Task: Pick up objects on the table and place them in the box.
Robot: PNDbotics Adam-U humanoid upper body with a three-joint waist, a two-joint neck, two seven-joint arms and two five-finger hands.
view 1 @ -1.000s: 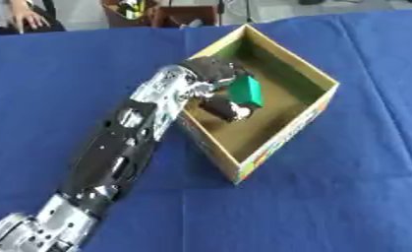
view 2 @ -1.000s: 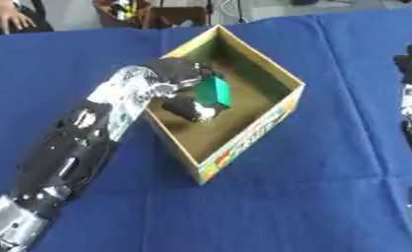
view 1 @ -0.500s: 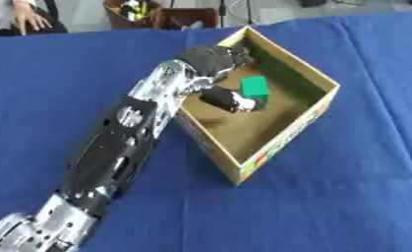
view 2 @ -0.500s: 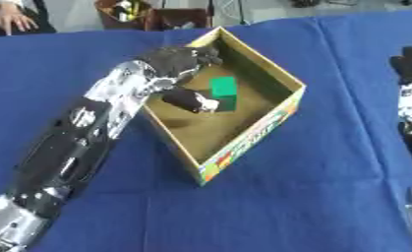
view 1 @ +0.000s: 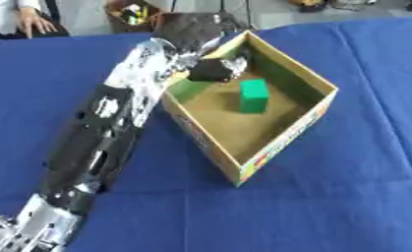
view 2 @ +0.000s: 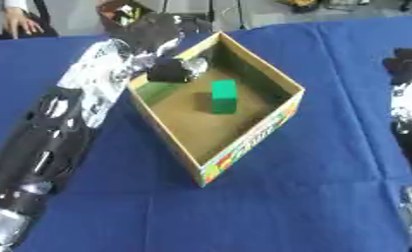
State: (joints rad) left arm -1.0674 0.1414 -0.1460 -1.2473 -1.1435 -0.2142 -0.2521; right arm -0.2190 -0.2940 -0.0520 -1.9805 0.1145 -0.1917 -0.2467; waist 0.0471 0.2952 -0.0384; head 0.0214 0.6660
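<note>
Left eye view: left hand (view 1: 196, 29) hovers open and empty above the box (view 1: 282, 142) rim; green block (view 1: 253, 95) inside. Risk: wrist snags the wall, shifting the box.

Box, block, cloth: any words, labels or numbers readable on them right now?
None can be read.
Box: coloured print along the outer front wall, too blurred to read.
Green block: plain, no marking seen.
Blue cloth: plain.
</note>
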